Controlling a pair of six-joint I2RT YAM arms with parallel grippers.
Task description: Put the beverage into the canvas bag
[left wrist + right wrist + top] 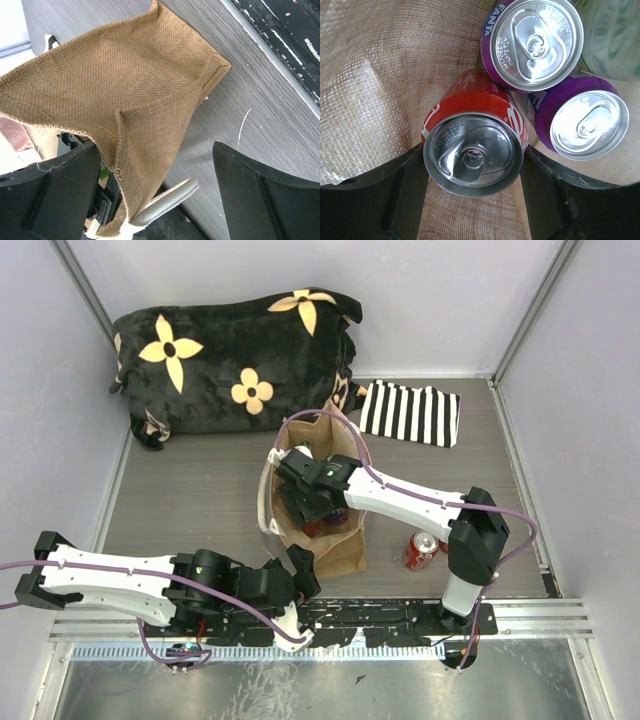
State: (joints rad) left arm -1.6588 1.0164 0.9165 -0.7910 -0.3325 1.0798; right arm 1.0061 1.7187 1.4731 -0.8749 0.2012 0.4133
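Tan woven canvas bag [345, 540] with white strap handles is standing mid-way across the grey wood-grain table [200, 500]. The right gripper [474, 192] is reaching down inside it, jaws clamping a red aluminium soda can [472, 145] upright beside two purple Fanta cans [535, 42]; whether the can is touching the bottom cannot be told. The left gripper [156, 167] is hovering with jaws apart, straddling the bag's rim without closing on it. A release from height is risking the red can tipping against its purple neighbours. Fingers pulling out afterwards are likely to be snagging slack fabric or a strap and toppling the unheld bag.
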